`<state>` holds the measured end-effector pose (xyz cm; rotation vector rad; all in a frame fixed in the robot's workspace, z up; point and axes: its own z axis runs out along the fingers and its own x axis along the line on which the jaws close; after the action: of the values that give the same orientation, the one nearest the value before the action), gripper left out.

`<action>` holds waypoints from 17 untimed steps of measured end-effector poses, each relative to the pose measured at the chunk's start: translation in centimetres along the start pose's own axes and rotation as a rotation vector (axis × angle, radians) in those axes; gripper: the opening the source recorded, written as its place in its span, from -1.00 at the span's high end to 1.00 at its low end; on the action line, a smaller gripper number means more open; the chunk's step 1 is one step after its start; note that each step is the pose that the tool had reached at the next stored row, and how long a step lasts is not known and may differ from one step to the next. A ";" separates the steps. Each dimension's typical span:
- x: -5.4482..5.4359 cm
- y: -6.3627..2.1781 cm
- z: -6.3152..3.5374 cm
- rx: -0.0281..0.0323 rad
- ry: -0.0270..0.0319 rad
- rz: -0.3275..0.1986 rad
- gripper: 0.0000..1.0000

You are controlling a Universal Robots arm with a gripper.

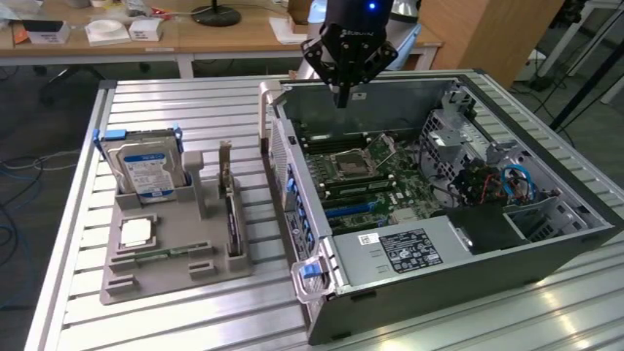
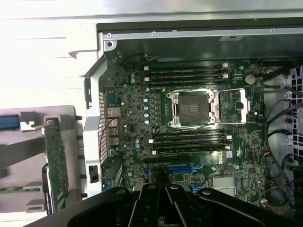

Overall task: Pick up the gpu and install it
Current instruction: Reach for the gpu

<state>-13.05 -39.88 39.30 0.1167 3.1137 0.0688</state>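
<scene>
A black gripper [image 1: 341,101] hangs over the far side of an open computer case [image 1: 468,270]. Its two fingers are pressed together and they hold nothing. The tips point straight down, above the inside of the case. In the wrist view, the gripper [image 2: 163,191] looks down on the green board [image 2: 189,142] inside the case. I can see the square chip socket [image 2: 191,109] in the middle of the board and a blue slot [image 2: 182,168] close to the fingers.

The gpu [image 1: 230,212] is not in the case. It stands on its thin edge in a gray holder [image 1: 166,281] on the metal table [image 1: 195,110], on the exterior view's left of the case. Its silver metal end is at the far end and sticks up a bit. The gpu is well apart from the gripper. The wrist view shows the gpu [image 2: 56,161] as a thin green card beside the case wall.

A silver hard drive [image 1: 146,172] with a blue and white label stands in the same holder, farther to the exterior view's left. A small green memory stick [image 1: 166,253] stands on its long edge near the front of the holder.
</scene>
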 end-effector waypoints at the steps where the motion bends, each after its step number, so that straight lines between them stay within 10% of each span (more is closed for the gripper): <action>1: 0.1 0.00 0.00 -0.0001 0.0000 0.000 0.79; 17: 0.7 -0.06 0.01 -0.0001 0.0000 0.000 0.79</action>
<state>-13.79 -39.88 39.27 0.1166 3.1136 0.0690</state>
